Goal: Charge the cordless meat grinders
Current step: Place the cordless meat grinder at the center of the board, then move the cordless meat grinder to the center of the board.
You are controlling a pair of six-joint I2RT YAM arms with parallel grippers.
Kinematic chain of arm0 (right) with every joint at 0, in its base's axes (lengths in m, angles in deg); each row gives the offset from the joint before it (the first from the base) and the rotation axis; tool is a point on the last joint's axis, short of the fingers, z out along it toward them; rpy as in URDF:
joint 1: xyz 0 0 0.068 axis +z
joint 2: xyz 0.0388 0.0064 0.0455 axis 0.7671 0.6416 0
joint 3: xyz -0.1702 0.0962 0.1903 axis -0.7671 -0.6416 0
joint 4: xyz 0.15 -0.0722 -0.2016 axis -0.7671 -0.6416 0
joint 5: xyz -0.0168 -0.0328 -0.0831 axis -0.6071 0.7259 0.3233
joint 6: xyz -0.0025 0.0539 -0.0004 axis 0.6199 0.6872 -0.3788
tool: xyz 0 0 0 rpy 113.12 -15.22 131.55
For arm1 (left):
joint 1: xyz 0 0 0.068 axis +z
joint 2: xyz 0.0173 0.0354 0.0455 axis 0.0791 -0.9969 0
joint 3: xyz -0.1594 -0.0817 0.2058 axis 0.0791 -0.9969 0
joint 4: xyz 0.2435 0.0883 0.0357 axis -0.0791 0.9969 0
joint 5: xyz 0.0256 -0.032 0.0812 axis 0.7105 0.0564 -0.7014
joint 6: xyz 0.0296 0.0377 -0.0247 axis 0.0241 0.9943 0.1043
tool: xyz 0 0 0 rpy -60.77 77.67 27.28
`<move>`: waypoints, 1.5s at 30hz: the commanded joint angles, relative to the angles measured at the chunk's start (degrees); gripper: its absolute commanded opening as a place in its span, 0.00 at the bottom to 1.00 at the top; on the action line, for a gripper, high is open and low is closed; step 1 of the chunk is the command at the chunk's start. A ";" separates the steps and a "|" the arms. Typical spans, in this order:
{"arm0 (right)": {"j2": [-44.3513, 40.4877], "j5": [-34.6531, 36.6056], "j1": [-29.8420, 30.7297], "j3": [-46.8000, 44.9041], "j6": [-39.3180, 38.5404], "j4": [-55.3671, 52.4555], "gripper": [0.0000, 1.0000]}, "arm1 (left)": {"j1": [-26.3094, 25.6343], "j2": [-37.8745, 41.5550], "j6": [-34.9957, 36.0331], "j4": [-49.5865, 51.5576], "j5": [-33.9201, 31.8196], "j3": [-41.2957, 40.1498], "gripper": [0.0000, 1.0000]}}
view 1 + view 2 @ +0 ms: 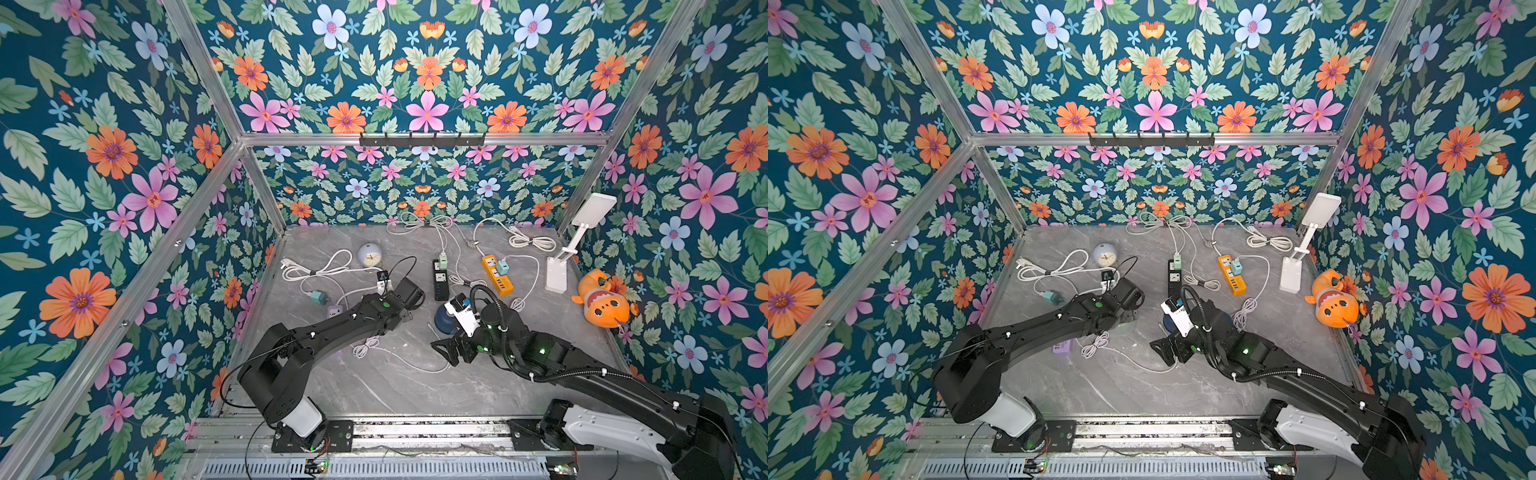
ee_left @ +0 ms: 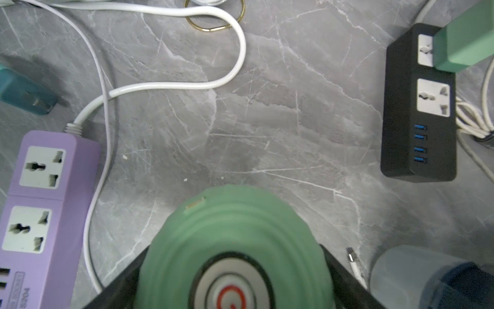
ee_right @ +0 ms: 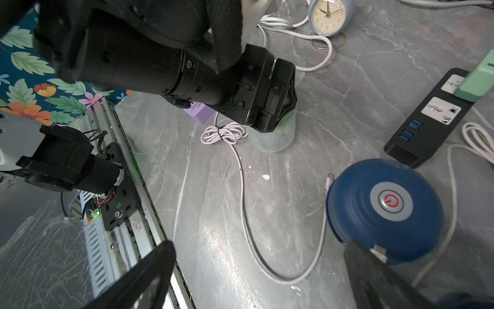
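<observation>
**Two grinders in view, the navy one already plugged in**

Two of the cordless meat grinders can be made out; I cannot find a third, which may sit behind an arm.

- Mint green grinder: stands on its clear cup on the grey surface, between the purple power strip and the black power strip. The left tool sits over its dome with a jaw pressed on either side, so I read it as clamped on the lid. The small port on the rim shows nothing plugged in.
- Navy grinder: upright on the surface, just beside the black strip. A white plug is visible in its rim slot.
- Right tool: jaws spread wide and empty, well above the surface, one finger close to the navy rim.
- White charging cable: the bundled end lies next to the green grinder's cup and the free connector lies bare on the surface just beside the navy dome. Its other end is hidden under the left arm.
- A green adapter is plugged into the black strip and a teal adapter lies loose.
- Alarm clock stands at the back, not part of the job.

Judgement: early stage. The navy grinder is connected. The green grinder awaits a cable, and the loose connector by the navy one looks the likeliest next plug-in.
</observation>
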 commanded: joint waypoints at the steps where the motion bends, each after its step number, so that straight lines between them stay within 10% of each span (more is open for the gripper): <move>1: -0.09 0.86 0.01 -0.09 0.39 0.71 0.99 | 0.03 -0.54 -1.37 -2.02 0.93 0.40 0.94; 22: 2.63 1.37 -0.33 1.85 0.74 0.24 0.94 | -0.19 13.04 -12.84 -21.39 23.89 -11.75 1.00; 29: 7.60 1.28 -0.47 4.45 3.21 0.11 0.61 | 2.18 20.87 -9.02 -12.27 18.06 -9.91 0.99; 36: 19.64 3.95 -0.47 13.94 5.78 -5.70 0.06 | 14.57 24.58 -1.37 -13.99 25.92 -14.83 0.97; 45: 30.98 8.93 -1.44 23.80 9.04 -14.07 0.00 | 21.26 21.51 6.07 -16.51 32.09 -15.43 1.00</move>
